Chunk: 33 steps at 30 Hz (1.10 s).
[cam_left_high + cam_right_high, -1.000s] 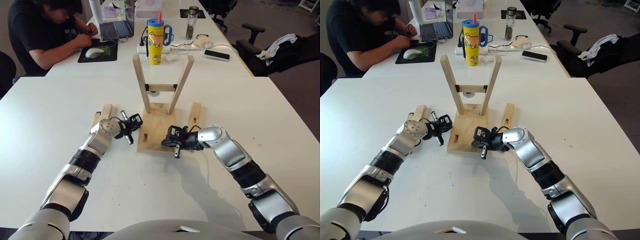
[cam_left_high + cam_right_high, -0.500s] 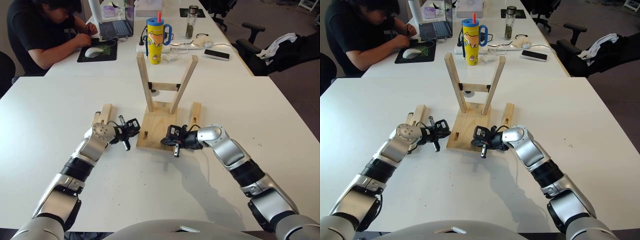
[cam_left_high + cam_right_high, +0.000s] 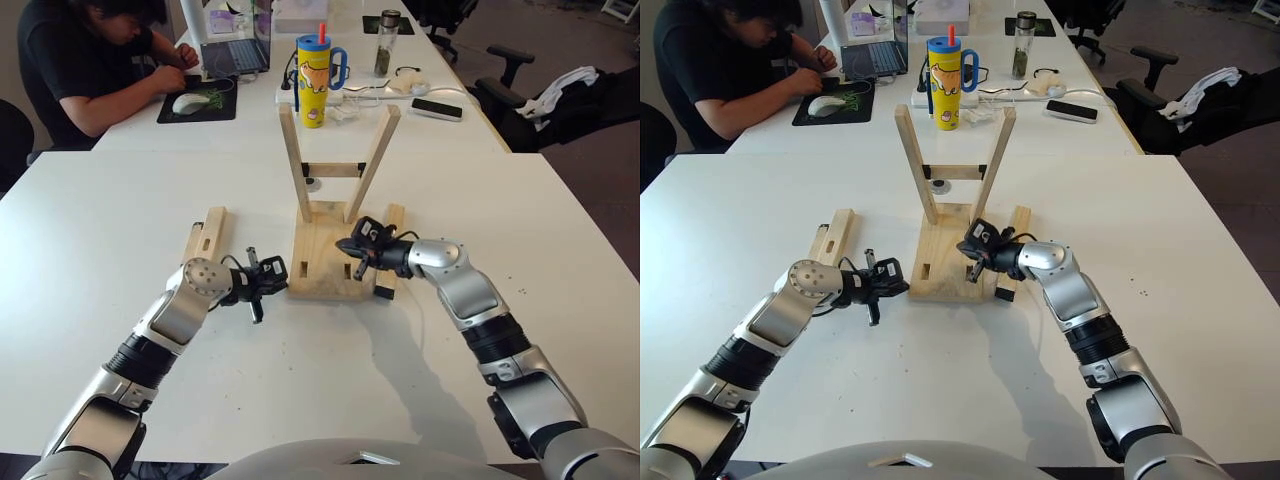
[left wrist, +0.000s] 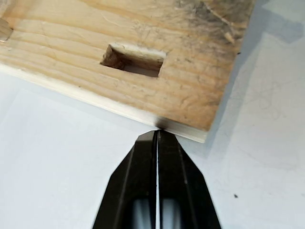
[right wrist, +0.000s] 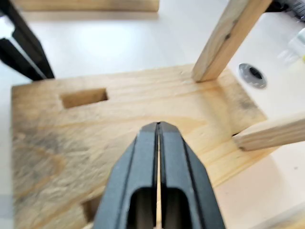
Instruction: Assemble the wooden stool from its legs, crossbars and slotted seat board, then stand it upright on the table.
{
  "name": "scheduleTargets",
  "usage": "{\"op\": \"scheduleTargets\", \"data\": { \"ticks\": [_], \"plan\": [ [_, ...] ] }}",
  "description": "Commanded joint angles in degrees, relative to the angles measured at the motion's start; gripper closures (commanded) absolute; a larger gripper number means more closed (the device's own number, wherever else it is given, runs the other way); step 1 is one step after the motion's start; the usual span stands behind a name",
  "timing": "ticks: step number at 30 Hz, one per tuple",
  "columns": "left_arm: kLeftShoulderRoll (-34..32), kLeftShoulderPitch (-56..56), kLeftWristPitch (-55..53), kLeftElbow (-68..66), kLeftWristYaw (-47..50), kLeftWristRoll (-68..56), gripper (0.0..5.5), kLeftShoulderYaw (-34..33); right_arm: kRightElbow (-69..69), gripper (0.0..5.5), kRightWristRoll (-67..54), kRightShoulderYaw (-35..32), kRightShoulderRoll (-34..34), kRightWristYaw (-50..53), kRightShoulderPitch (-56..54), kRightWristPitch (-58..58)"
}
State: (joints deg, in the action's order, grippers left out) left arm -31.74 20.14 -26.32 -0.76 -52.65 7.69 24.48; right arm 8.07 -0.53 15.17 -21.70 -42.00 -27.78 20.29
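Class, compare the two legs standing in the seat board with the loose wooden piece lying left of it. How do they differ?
The standing legs rise slanted from the seat board, while the loose piece lies flat on the table. The standing legs are joined by a crossbar; the loose piece sits apart from the board. Both are pale wood.

Seemingly free table (image 3: 330, 375) before upright legs (image 3: 296, 165)
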Motion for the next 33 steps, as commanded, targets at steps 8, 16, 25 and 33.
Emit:
{"op": "scheduleTargets", "data": {
  "ticks": [8, 16, 25, 33],
  "plan": [
    [5.57, -1.14, 2.15, -0.4, 13.19, -13.79, 4.85, -24.16, -3.72, 5.5, -7.59, -13.43, 10.67, 17.24, 5.95, 8.76],
    [2.74, -2.12, 0.07, -5.55, 24.02, -14.95, 3.73, -35.82, -7.29, 4.82, -12.05, -21.77, 12.76, 24.38, 10.72, 11.72],
    [-0.05, -3.58, -2.23, -11.52, 28.79, -12.46, 3.22, -36.53, -7.73, 3.5, -12.88, -22.0, 11.95, 24.52, 10.61, 11.47],
    [1.07, -4.32, -7.83, -12.99, 26.65, -16.68, 3.22, -37.28, -8.11, 3.5, -12.93, -21.74, 11.69, 24.88, 11.01, 12.31]
  ]
}}
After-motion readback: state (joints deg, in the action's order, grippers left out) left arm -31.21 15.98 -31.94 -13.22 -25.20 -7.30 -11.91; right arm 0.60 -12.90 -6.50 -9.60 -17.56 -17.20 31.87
